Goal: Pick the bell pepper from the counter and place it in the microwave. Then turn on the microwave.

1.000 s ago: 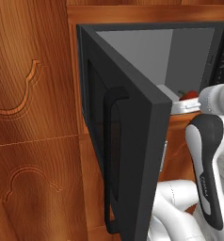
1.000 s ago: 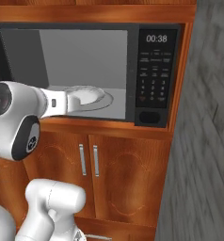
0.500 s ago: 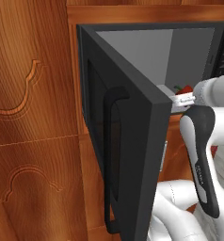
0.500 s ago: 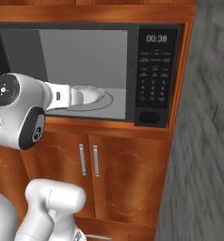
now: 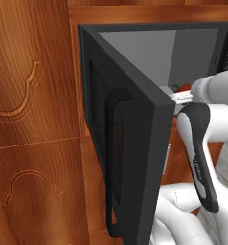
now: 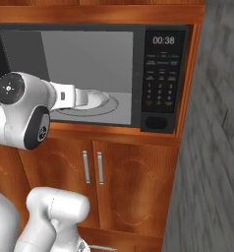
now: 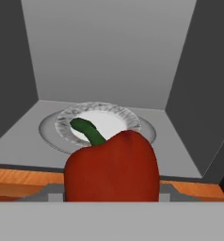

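Observation:
The red bell pepper (image 7: 112, 169) with its green stem sits at the bottom of the hand view, held off the floor at the mouth of the microwave (image 6: 163, 74). My gripper (image 6: 100, 99) is shut on it, and the pepper hides the fingertips. In the left base view a bit of the bell pepper (image 5: 183, 87) peeks out past the open door (image 5: 135, 153), with the gripper (image 5: 179, 97) just behind it. Inside, a white patterned plate (image 7: 104, 120) lies on the glass turntable (image 7: 48, 129). The counter is out of view.
The microwave door stands swung out to the left, its bar handle (image 5: 111, 158) facing left, away from the arm. The keypad and clock are on the right side of the microwave. Wooden cabinet doors (image 6: 133, 182) are below, and a tall wooden panel (image 5: 34, 119) is at left.
The arm's elbow has risen, and the hand with the pepper has edged a little further toward the microwave cavity. The grip has not changed.

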{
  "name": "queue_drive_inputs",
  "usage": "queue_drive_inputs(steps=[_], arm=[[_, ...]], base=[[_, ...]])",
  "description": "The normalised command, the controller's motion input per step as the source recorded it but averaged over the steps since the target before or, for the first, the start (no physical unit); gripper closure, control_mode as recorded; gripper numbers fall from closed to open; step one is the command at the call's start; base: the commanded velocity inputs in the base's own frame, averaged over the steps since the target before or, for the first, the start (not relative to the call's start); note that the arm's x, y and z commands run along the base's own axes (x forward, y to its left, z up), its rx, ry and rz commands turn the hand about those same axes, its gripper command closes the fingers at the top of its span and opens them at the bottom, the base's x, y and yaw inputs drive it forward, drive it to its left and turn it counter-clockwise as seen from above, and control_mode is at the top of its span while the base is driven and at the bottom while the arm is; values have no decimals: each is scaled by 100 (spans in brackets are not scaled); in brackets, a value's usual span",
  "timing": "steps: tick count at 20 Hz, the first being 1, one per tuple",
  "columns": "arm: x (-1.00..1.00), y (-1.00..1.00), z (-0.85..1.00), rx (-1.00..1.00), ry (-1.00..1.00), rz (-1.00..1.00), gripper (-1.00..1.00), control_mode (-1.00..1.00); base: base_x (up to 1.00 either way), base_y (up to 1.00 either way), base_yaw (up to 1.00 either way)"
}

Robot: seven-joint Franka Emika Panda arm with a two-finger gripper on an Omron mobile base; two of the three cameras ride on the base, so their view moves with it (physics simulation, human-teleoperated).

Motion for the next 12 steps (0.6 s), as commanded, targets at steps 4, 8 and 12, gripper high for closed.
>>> queue_drive_inputs(steps=[4, 8, 12], arm=[[20, 6, 0, 0, 0, 0, 100, -100], [19, 9, -1, 0, 0, 0, 100, -100], [17, 12, -7, 0, 0, 0, 100, -100]], base=[[0, 0, 0], [0, 0, 0], [0, 0, 0]])
